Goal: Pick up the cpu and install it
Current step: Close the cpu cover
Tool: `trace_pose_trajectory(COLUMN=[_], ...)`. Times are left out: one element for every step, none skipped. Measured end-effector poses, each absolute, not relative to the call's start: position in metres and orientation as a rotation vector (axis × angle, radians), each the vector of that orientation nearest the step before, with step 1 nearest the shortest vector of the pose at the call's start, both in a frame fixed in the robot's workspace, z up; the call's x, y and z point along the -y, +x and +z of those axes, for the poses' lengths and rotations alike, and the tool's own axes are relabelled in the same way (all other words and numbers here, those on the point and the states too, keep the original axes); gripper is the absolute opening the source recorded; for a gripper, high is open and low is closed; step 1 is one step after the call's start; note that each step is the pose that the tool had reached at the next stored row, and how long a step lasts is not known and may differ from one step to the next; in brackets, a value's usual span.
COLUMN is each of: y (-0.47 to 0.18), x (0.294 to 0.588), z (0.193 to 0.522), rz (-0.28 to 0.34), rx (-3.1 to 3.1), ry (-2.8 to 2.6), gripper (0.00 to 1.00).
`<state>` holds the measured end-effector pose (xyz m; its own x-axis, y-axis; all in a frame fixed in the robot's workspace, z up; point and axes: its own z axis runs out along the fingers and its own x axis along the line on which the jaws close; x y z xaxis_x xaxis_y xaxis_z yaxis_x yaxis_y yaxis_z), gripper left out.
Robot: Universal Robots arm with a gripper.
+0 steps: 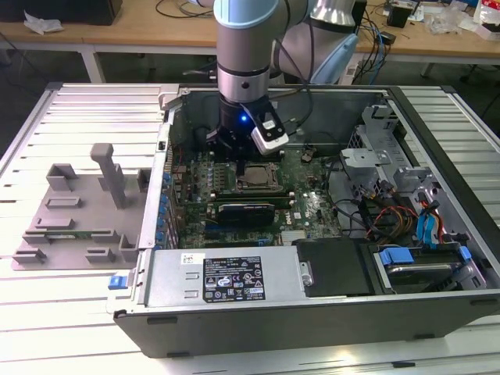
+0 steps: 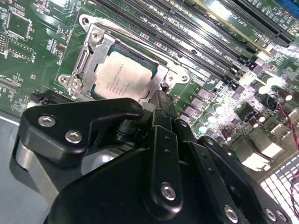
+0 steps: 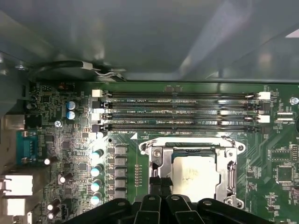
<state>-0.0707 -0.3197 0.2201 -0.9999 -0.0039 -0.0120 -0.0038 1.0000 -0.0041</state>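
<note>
The cpu lies flat inside the socket frame, apparently already seated. Your gripper, drawn narrow and holding nothing, hangs just over the cpu's edge, likely because the chip is delivered.

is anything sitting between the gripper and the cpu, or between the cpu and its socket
Nothing visible does. In the second wrist view the cpu lies inside the metal socket frame on the motherboard. The gripper hangs close by its edge, with no cable or part between them.
</note>
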Motion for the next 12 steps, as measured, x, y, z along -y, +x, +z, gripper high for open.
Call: trace_pose_trajectory(y=[-0.0707,-0.0707,-0.0707,-0.0707,-0.0707,-0.0707,-0.0707,-0.0707,-0.0706,-0.0702,-0.0696,-0.0683], x=[0.3197,0.3197,0.3197,0.3197,0.3197,0.3197,0.3197,0.3197,0.3197,0.3198,0.3198,0.3197], z=[0.2217,0.2229,0.2250,0.2266,0.2273,0.2273,0.2274,0.2274,0.2275,0.2275,0.2276,0.2276], rz=[-0.007,-0.006,-0.006,-0.006,-0.006,-0.006,-0.006,-0.006,-0.006,-0.007,-0.007,-0.007], rx=[-3.130,-3.130,-3.129,-3.129,-3.129,-3.129,-3.129,-3.129,-3.129,-3.130,-3.130,-3.130], ry=[-0.006,-0.006,-0.006,-0.006,-0.006,-0.006,-0.006,-0.006,-0.006,-0.006,-0.006,-0.006], gripper=[0.11,0.11,0.11,0.11,0.11,0.11,0.11,0.11,0.11,0.11,0.11,0.11])
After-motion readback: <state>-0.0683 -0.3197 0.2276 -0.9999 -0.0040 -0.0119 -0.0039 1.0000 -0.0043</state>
